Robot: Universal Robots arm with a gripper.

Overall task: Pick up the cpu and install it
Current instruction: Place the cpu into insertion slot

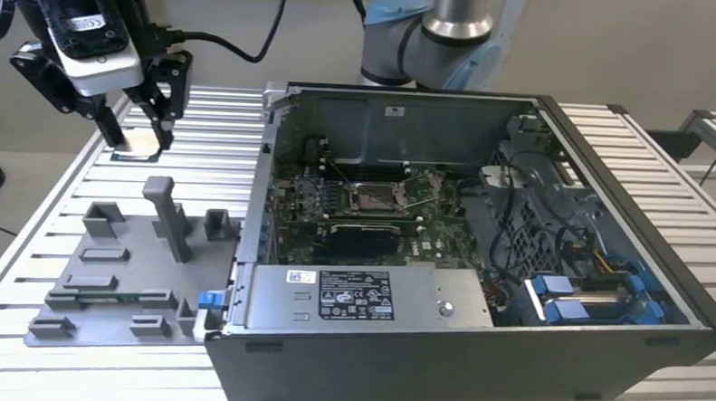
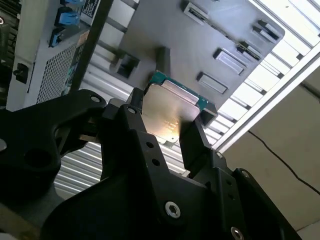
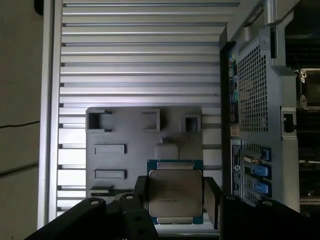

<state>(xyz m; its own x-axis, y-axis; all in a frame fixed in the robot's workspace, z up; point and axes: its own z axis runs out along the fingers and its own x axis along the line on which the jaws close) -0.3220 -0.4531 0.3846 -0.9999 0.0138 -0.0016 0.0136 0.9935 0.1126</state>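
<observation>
First wrist view: gripper pinching cpu by two opposite edges, lid up | cpu in the air near grey fixture plate, beside open PC case, well apart from socket | carry step, I'd say: chip level, squeeze light, underside untouched
</observation>
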